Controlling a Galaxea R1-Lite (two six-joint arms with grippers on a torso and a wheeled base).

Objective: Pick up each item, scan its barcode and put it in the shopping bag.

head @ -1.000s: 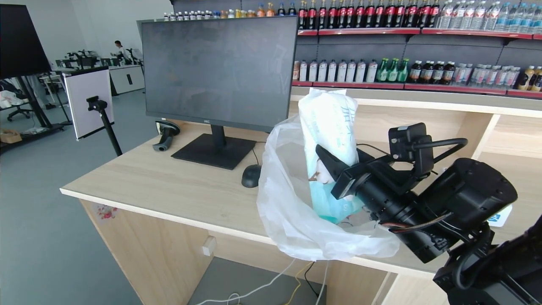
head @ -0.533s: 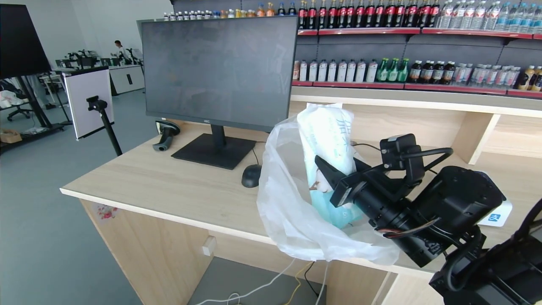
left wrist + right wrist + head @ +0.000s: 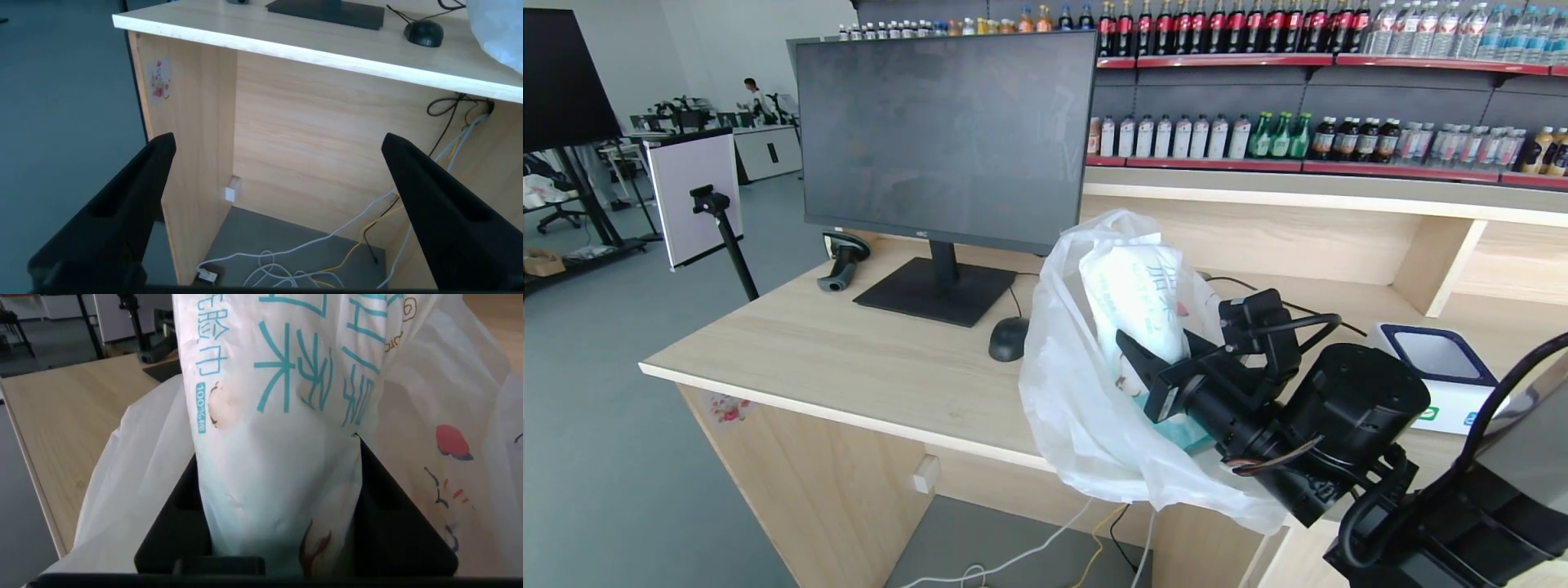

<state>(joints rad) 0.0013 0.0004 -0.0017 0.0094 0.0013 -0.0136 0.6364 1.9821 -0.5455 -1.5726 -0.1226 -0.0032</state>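
Bag (image 3: 1070, 392) is overhanging tabletop (image 3: 849, 359) front edge, mouse (image 3: 1008, 338) just beside | right end effector (image 3: 274, 531) is clamping soft white-teal pack (image 3: 1135, 286), tilted, inside bag | left end effector (image 3: 278, 204) is hanging wide open below tabletop level.

white-and-teal pack (image 3: 1139, 306), translucent white bag (image 3: 1066, 392)

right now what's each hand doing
left hand: open, empty
right hand: closed on the tissue pack, inside the shopping bag

Bright, even indoor light; soft shadows
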